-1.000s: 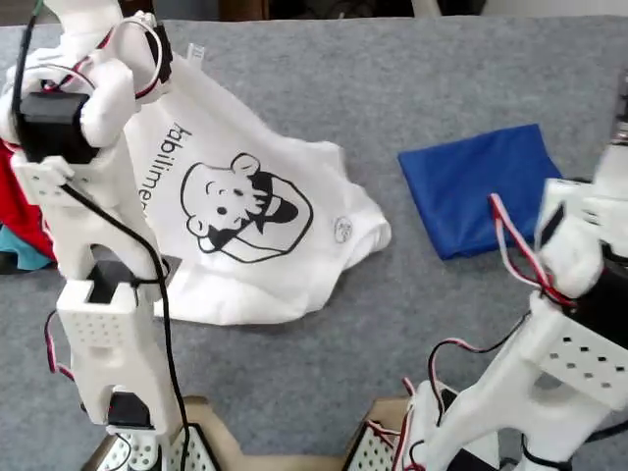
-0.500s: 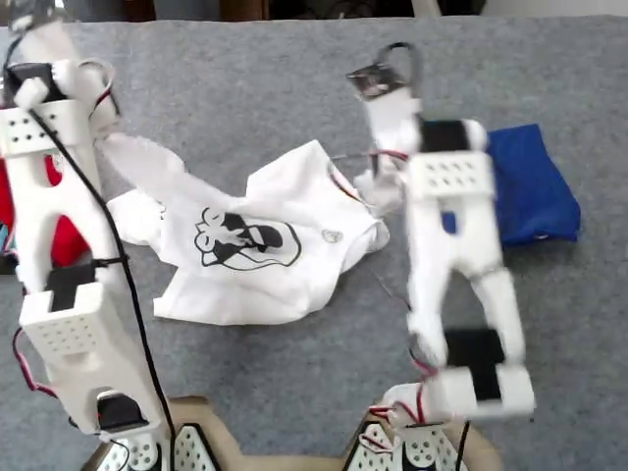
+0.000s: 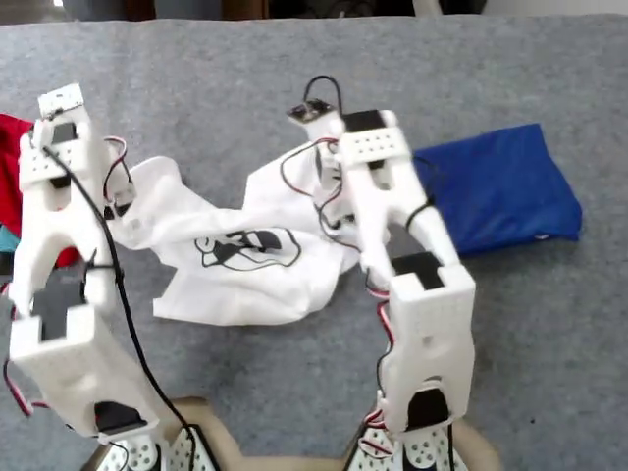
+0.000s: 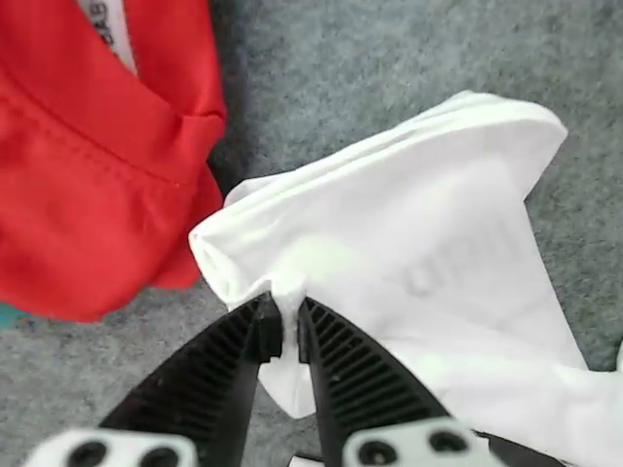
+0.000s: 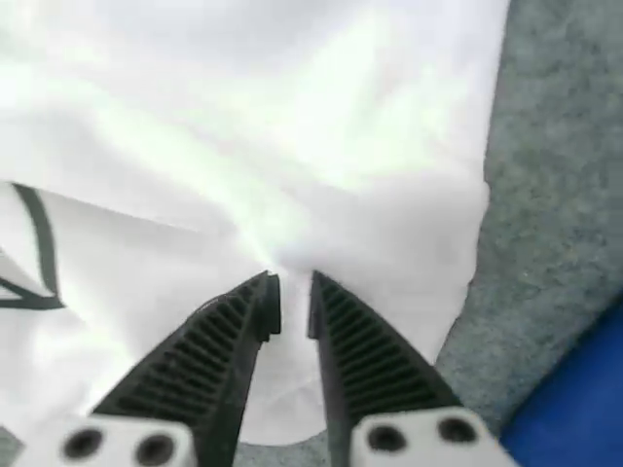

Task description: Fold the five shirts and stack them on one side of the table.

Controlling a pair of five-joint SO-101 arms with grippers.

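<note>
A white shirt (image 3: 245, 260) with a black cartoon print lies crumpled in the middle of the grey table. My left gripper (image 4: 289, 326) is shut on a folded edge of the white shirt (image 4: 428, 243), at the shirt's left end (image 3: 132, 211) in the high view. My right gripper (image 5: 292, 292) is closing on a pinch of the white shirt (image 5: 243, 146) at its right end (image 3: 329, 191). A folded blue shirt (image 3: 500, 191) lies flat on the right. A red shirt (image 4: 88, 146) lies bunched at the table's left edge (image 3: 12, 157).
A teal piece of cloth (image 3: 5, 240) peeks out under the red shirt. Both arm bases (image 3: 294, 446) stand at the near edge. The grey table surface (image 3: 245, 78) stretches bare at the back.
The right arm swung in from the right edge to the white shirt and is closing on it. The left arm pulled the shirt's left end down and inward; the shirt bunched up.
</note>
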